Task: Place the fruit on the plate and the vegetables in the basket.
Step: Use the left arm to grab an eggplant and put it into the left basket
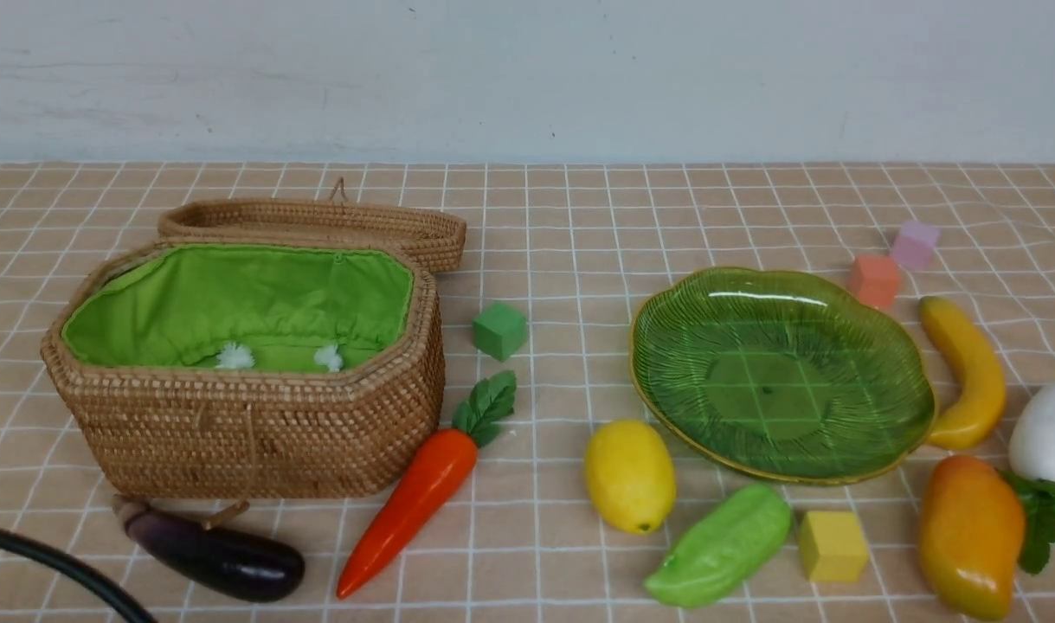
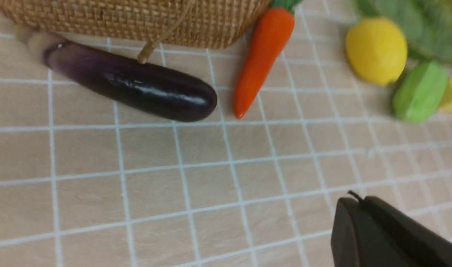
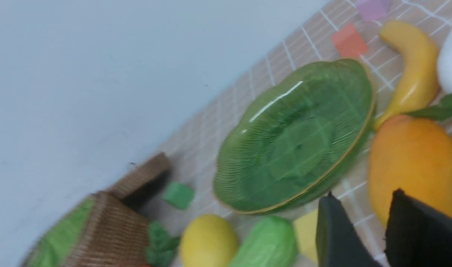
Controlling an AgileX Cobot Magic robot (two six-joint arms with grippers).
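From between my two arms, one camera looks forward and slightly down from farther back, taking in basket (image 1: 345, 433) and plate (image 1: 778, 389) beyond my jaws. My left wrist's camera peers steeply down, close over the eggplant (image 2: 137, 81) ahead of my jaws; my right's looks slantwise across the plate beyond my jaws, and both share the lemon (image 2: 376, 51) with the forward view.

Across the upper part of the front view I see a pale bluish-grey wall (image 1: 527, 78) with small dark specks, and below it, reaching to the lower edge, a light brown surface (image 1: 562, 216) that is covered with a grid of thin white lines.
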